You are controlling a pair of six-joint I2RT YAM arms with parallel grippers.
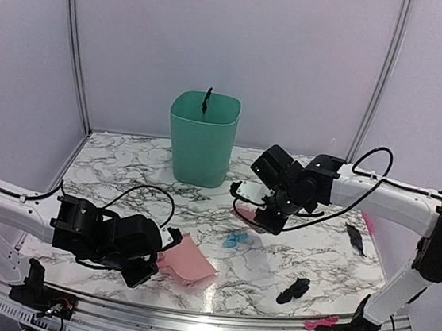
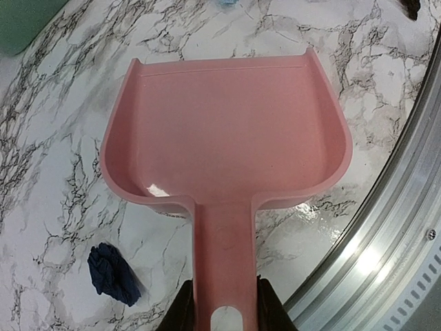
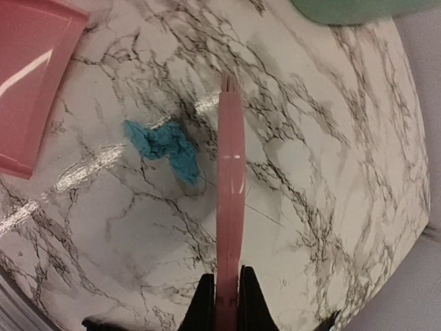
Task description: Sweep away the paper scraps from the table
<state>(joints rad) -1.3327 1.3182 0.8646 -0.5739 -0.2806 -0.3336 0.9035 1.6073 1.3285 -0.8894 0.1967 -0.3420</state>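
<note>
My left gripper (image 1: pixel 161 259) is shut on the handle of the pink dustpan (image 1: pixel 187 262), which is held tilted above the marble table (image 1: pixel 265 268) with its mouth facing the middle. In the left wrist view the gripper (image 2: pixel 225 312) clamps the handle, the pan (image 2: pixel 227 131) is empty, and a dark navy scrap (image 2: pixel 112 273) lies left of the handle. My right gripper (image 1: pixel 269 216) is shut on the pink brush (image 1: pixel 247 213). The light-blue scrap (image 1: pixel 236 239) lies between brush and pan, just left of the brush (image 3: pixel 231 193) in the right wrist view (image 3: pixel 165 146). Black scraps lie at front right (image 1: pixel 295 289) and right (image 1: pixel 355 238).
A green bin (image 1: pixel 202 137) stands at the back centre with a black strip (image 1: pixel 206 100) on its rim. Small pink pieces lie at the right edge (image 1: pixel 368 222) and on the front rail (image 1: pixel 321 322). The silver rail (image 2: pixel 400 234) runs close beside the dustpan.
</note>
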